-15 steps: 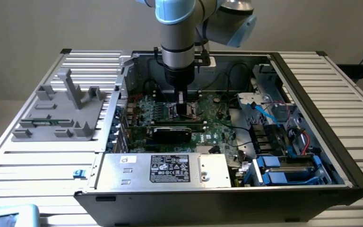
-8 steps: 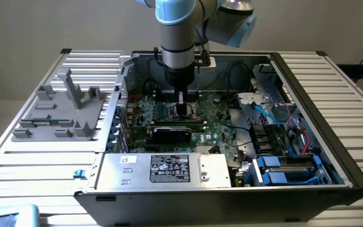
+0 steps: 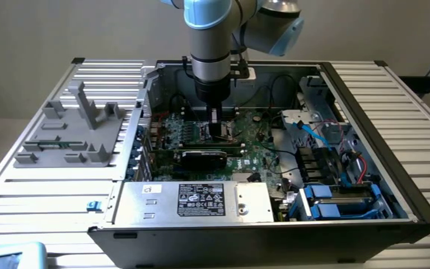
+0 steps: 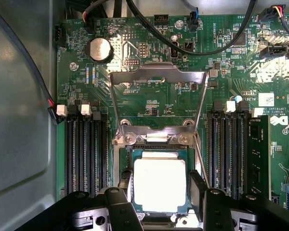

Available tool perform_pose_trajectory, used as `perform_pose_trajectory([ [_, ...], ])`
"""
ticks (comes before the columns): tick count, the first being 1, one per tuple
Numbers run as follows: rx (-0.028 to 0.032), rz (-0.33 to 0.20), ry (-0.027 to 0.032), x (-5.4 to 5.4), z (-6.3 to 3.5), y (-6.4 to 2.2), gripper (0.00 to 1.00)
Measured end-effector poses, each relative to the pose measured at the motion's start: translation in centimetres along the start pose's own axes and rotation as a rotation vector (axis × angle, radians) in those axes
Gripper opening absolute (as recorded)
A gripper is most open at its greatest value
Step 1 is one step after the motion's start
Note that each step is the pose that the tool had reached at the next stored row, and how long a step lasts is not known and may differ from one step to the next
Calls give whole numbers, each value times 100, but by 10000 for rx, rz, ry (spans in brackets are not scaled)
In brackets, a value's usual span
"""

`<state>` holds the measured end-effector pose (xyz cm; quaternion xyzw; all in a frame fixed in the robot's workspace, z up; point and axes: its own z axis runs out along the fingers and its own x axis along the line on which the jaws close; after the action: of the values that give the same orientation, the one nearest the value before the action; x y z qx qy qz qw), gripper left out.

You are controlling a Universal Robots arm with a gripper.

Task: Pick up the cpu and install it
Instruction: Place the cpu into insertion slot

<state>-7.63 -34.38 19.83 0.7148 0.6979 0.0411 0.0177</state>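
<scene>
The cpu, a small square chip with a pale shiny top, lies in or just over the dark socket on the green motherboard. My gripper straddles it, and its black fingers press against two opposite sides of the chip. The socket's metal load frame stands flipped up behind it. In the exterior view the gripper reaches straight down into the open computer case, low over the motherboard's middle.
Memory slots flank the socket on both sides. Black cables cross the board beyond the frame. A black card, the power supply and drive bays crowd the case. A grey fixture sits on the table at the exterior view's left.
</scene>
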Motion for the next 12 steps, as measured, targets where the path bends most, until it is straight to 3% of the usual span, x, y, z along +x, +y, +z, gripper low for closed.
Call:
perform_pose_trajectory([
  [12,1,6,2,4,2,2,55],
])
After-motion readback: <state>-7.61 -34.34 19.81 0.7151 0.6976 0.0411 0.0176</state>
